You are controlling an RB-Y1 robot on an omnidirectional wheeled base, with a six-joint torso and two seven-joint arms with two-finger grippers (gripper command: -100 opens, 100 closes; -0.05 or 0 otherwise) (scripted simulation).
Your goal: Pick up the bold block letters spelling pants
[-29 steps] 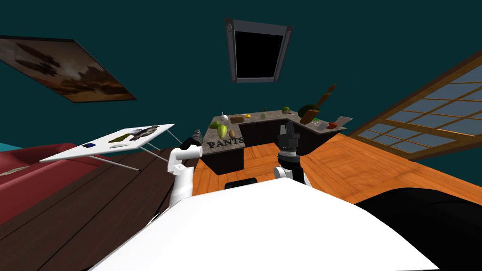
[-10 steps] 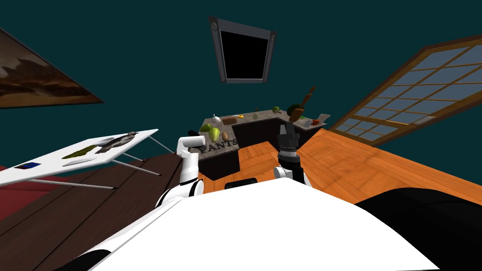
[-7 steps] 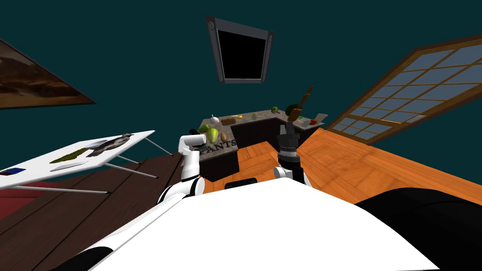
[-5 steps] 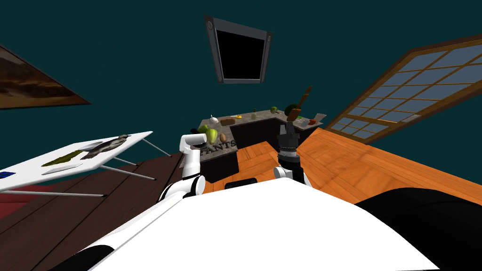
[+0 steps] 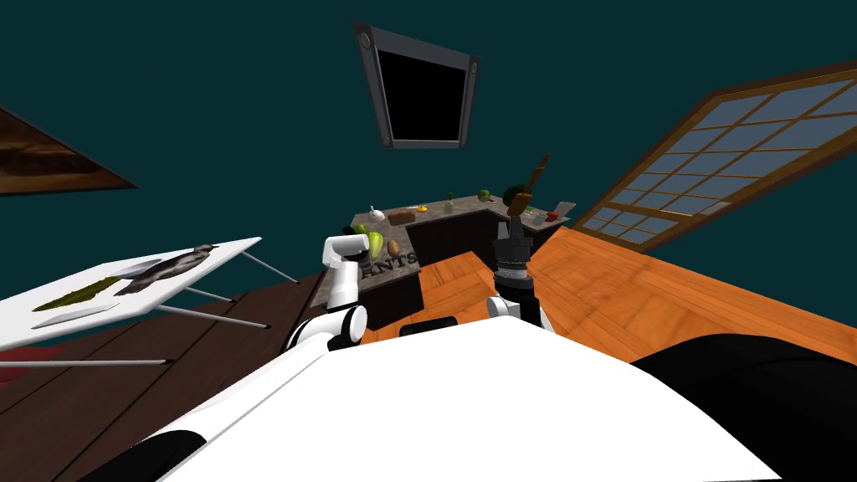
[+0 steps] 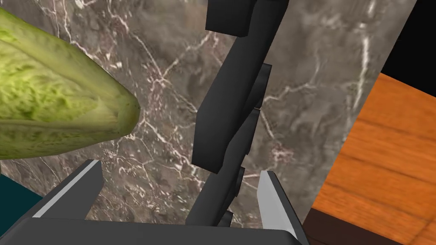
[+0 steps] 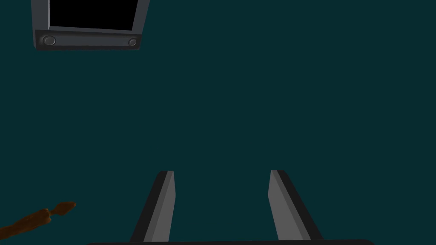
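Both claws stand open and hold nothing. The left gripper (image 6: 181, 191) hangs low over the marble counter (image 6: 170, 64), its fingers (image 6: 272, 200) spread wide to either side of the dark letters (image 6: 230, 106). The letters lie on the counter in a row running away from the claw, nearer one finger than the other; I cannot tell if it touches them. A green lettuce (image 6: 55, 106) lies just beside them. The orange floor (image 6: 383, 149) shows past the counter's edge. The right gripper (image 7: 221, 172) is raised ahead, right of the letters.
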